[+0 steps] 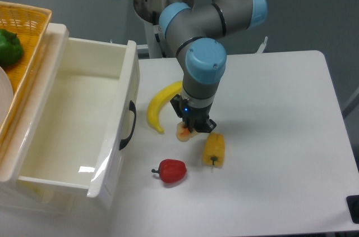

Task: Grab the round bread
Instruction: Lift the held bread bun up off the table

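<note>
Plain setup here: a white counter (280, 136) with rounded corners fills most of the shot, and behind it there's a flat grey-blue wall (314, 7). On the left sits a glossy white open drawer (73, 108) with a dark handle (130, 124), catching a bit of overhead glare. Past that, a woven yellow basket (25, 23) pokes in at the edge.

Round bread (183, 133), small orange-tan bun, mostly hidden, between banana (161, 104) and yellow pepper (213, 150)
</note>
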`<state>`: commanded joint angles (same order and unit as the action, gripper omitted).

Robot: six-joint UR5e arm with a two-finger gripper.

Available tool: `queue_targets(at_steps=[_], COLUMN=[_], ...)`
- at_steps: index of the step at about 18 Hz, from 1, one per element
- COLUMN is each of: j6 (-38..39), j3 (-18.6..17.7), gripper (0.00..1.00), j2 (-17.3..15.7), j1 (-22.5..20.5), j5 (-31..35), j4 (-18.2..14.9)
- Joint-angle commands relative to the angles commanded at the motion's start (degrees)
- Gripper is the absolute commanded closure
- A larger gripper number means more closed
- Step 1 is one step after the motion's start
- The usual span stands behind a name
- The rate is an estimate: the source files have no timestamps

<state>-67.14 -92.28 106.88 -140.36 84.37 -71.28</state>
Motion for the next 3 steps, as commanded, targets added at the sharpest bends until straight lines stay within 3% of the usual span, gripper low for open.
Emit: queue_targets(at_steps=[3], j6=[-1.49], j3=[0.00], gripper=[1.00], j2=[-0.09], j1=[-0.79], j5=[-0.09], j4=[-1.49])
